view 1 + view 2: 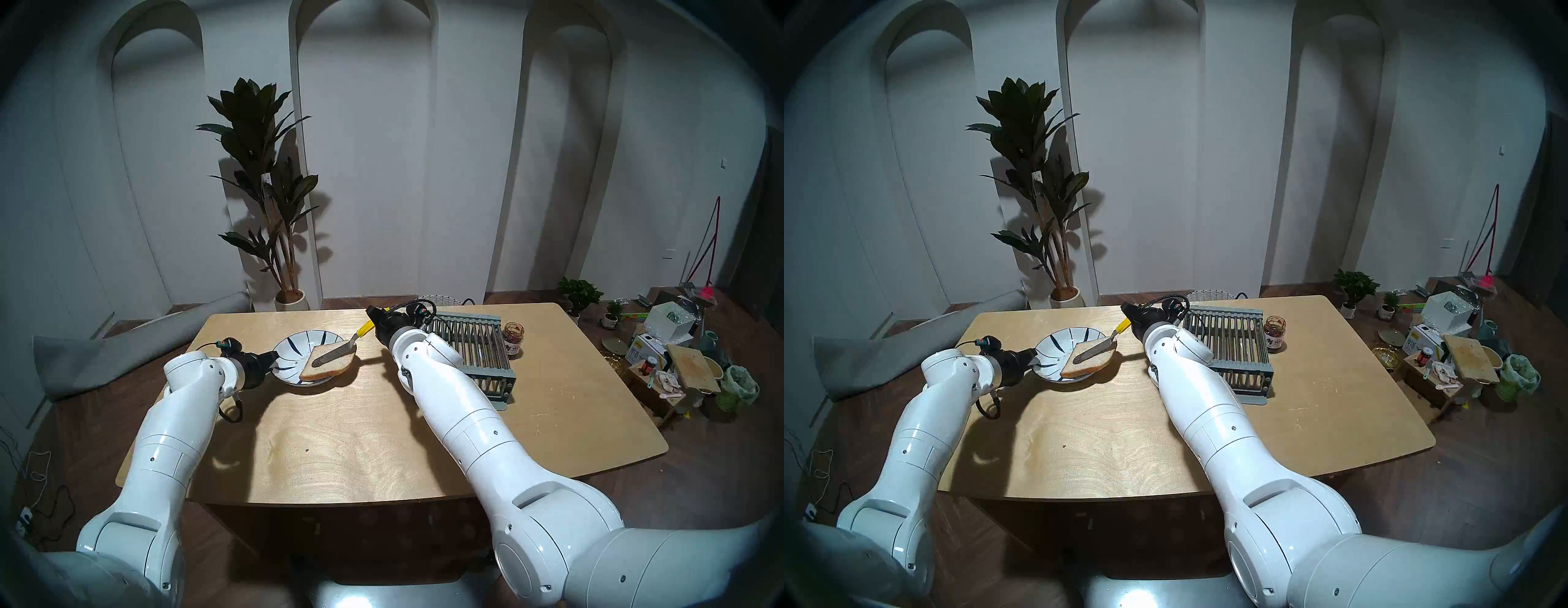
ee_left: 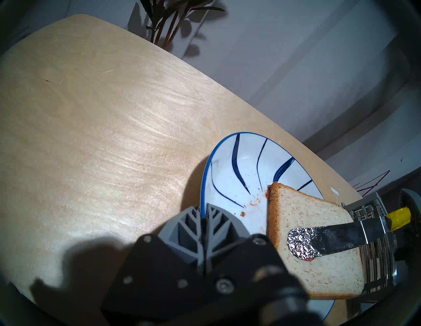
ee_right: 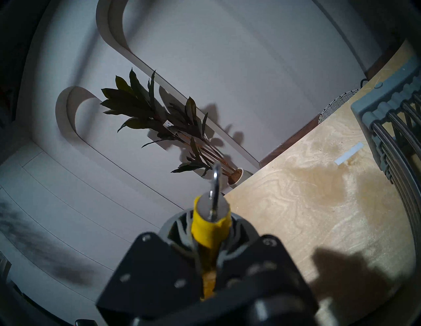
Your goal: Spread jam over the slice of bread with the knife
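Note:
The slice of bread (image 1: 326, 363) lies on the right half of a white plate with blue strokes (image 1: 292, 344), overhanging its rim. My left gripper (image 1: 274, 361) is shut on the plate's left rim (image 2: 246, 173); its grey fingers (image 2: 218, 223) pinch that edge. My right gripper (image 1: 374, 329) is shut on the yellow handle of the knife (image 3: 210, 225). The knife's blade (image 2: 330, 239) rests flat across the bread (image 2: 319, 273), its tip coated in glossy jam (image 2: 300, 243). The jam jar (image 1: 513, 338) stands open at the far right of the table.
A grey slatted rack (image 1: 475, 352) lies between my right arm and the jar. Red crumbs (image 2: 252, 202) dot the plate. A potted plant (image 1: 271, 191) stands behind the wooden table (image 1: 339, 446). Clutter covers the floor at right (image 1: 679, 361).

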Motion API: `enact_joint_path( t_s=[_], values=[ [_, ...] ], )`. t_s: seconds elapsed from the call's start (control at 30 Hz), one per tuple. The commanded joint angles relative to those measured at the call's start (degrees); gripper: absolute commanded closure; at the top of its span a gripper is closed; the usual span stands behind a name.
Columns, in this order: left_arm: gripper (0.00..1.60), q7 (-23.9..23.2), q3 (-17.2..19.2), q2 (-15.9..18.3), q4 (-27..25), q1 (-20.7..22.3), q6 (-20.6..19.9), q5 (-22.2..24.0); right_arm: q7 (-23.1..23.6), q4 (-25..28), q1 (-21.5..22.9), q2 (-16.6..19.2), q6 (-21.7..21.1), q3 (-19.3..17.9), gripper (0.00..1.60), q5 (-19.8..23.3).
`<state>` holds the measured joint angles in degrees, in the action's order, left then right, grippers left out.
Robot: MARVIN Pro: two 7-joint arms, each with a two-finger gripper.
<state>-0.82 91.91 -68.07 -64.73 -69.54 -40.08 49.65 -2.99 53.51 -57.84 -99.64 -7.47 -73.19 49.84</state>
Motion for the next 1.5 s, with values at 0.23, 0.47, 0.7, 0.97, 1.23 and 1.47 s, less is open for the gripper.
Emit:
enact_joint_path(
  t_s=[0.23,0.47,0.7,0.97,1.23,1.47],
  values=[
    [1.60,1.78,0.38,-0.74,0.73,1.93,0.13,0.26,-6.58,-2.00,4.92,-1.60,1.34,1.39,1.60,-3.08],
    [1.60,3.39,0.33,-1.12,0.82,2.15,0.02,0.03,-8.03,-2.70,5.78,-2.30,1.36,2.02,1.60,-3.39],
    [1.60,4.01,0.82,-1.65,0.62,2.04,0.04,0.49,-8.53,-2.40,6.61,-2.53,2.04,3.10,1.60,-4.26],
    [1.60,5.00,1.22,-1.81,-0.39,1.33,-0.46,0.65,-9.13,-4.21,8.02,-2.66,2.80,3.77,1.60,-4.97],
    [1.60,5.87,1.80,-2.31,-1.77,0.31,-0.78,0.79,-8.61,-6.81,8.88,-2.65,3.70,4.24,1.60,-5.38],
    [1.60,6.59,2.23,-2.75,-2.57,-0.15,-0.89,0.90,-8.29,-7.77,9.59,-2.41,4.82,4.65,1.60,-6.04]
  ],
)
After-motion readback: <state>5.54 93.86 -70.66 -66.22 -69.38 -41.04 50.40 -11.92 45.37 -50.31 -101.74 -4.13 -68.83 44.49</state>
